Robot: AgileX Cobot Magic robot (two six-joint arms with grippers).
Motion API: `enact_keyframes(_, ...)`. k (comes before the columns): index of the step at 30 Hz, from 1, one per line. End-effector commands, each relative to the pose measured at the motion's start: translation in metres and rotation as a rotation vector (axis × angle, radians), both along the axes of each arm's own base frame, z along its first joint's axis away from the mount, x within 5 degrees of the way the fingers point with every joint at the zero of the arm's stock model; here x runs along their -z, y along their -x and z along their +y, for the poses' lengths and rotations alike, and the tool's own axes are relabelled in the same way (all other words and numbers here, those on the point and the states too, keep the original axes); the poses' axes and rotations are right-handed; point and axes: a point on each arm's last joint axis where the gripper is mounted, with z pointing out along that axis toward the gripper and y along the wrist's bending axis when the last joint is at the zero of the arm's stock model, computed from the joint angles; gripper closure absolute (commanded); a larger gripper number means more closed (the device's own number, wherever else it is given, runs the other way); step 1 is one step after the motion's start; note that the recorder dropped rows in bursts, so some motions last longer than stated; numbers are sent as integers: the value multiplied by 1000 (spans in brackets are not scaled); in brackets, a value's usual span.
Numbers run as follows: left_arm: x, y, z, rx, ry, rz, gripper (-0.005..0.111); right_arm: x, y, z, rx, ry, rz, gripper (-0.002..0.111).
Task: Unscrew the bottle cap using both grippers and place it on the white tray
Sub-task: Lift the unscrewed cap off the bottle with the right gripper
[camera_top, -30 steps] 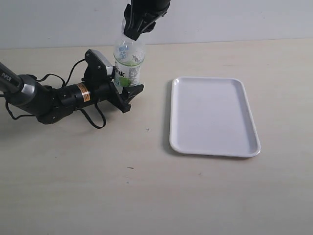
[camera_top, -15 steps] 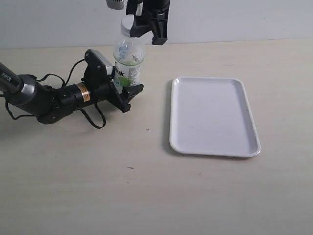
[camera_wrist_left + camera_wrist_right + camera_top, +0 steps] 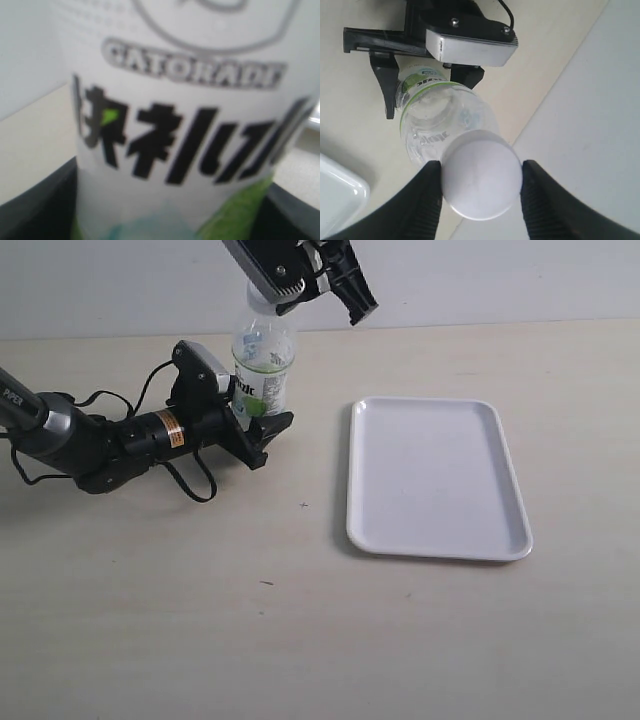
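**Both tools gripping, cap at the neck**

The left arm lies low along the surface, cables looping beside it. Its tool is closed around the labelled middle of the bottle, which stands upright. The right arm comes down from above at a tilt. In the wrist view its tool has narrowed until both fingers touch the sides of the bottle cap. The cap sits at the top of the neck; whether it is still threaded on cannot be told. The white tray lies well apart, to the right in the exterior view.
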Motion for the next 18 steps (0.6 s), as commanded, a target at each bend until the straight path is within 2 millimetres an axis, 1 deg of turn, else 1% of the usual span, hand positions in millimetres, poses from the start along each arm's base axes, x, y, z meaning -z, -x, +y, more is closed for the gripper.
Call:
enact_keyframes(1,-2,1,-1,-2,16,-4,107,-1,-2,0,-50,19,-39,108)
enact_keyframes(4,-2,1,-1,-3,17,-2,107,-2,-1,0,-50,18,-42,108)
enact_keyframes(6,-2,0,-1,-17,25,1,107,-8,1,-1,-49,7,-46,108)
enact_keyframes(8,-2,0,0,-31,35,10,107,-18,7,1,-40,-47,-33,108)
enact_keyframes(12,0,-2,2,-67,66,40,107,-45,26,5,-4,-218,56,108)
enact_keyframes(14,0,-2,2,-70,74,51,107,-57,33,4,41,-281,89,108)
enact_keyframes(17,0,-2,2,-70,82,54,107,-73,40,0,193,-375,152,108)
enact_keyframes(18,0,-2,2,-72,87,59,107,-78,43,-4,287,-411,184,108)
